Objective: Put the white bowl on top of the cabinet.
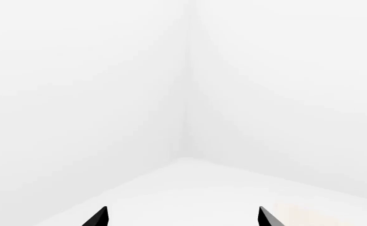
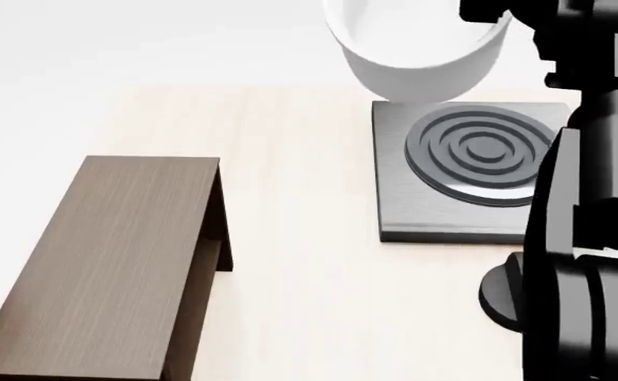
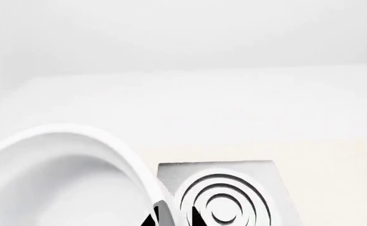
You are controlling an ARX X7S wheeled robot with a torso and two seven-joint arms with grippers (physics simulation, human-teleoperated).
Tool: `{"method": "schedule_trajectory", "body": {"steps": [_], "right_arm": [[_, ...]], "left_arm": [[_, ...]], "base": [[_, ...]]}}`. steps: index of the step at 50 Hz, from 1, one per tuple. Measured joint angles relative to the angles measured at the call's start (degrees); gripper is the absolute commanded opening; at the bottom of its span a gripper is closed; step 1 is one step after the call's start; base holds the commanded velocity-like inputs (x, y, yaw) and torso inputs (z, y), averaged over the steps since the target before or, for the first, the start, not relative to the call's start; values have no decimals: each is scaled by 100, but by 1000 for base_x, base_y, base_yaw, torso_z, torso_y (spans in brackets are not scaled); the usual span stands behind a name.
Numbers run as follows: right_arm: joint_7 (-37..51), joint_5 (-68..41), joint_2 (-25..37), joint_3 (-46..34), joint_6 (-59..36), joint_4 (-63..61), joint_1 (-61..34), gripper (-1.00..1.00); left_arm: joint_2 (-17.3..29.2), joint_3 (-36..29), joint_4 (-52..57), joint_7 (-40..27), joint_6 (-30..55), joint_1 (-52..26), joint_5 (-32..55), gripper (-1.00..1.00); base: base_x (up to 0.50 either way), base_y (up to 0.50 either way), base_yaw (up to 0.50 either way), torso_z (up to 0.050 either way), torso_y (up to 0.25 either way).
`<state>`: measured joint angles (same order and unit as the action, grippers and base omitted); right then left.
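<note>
The white bowl (image 2: pixel 420 55) hangs in the air over the far edge of the grey stove plate (image 2: pixel 393 214). My right gripper (image 2: pixel 485 12) is shut on its rim. In the right wrist view the bowl (image 3: pixel 51 179) fills the near side, and the gripper (image 3: pixel 172 220) has one black fingertip on each side of the bowl's wall. The dark brown cabinet (image 2: pixel 108 254) stands on the table at the left, well apart from the bowl, with its flat top bare. My left gripper (image 1: pixel 182 217) is open and empty, facing a white wall corner.
The stove plate with its ringed burner (image 3: pixel 224 202) lies under the bowl. A black round thing (image 2: pixel 499 298) sits at the table's near right, mostly hidden by my right arm (image 2: pixel 594 238). The light wood table (image 2: pixel 309 278) runs between the cabinet and the stove.
</note>
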<state>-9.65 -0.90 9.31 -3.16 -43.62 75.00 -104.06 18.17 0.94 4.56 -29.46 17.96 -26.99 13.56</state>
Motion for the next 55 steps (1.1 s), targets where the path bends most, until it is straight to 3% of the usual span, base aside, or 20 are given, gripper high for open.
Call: {"method": "schedule_trajectory", "body": {"steps": [37,44,55], "right_arm": [[-1270,-49,-712,131,-451,0,174,-100],[-1285,-686,-821,-397,-468,-1,227,-100],[-1014,-2433,-887,-1864,-585,-310,385,-100]], "left_arm": [[32,-102,-35,-50,-69,18,-42,100],[40,-106,-35,-56,-67,18,-31,100],[53,-99,-39,-58,-72,13,2,100]], "base": [[0,0,0,1,1],[0,0,0,0,0],[0,0,0,0,2]]}}
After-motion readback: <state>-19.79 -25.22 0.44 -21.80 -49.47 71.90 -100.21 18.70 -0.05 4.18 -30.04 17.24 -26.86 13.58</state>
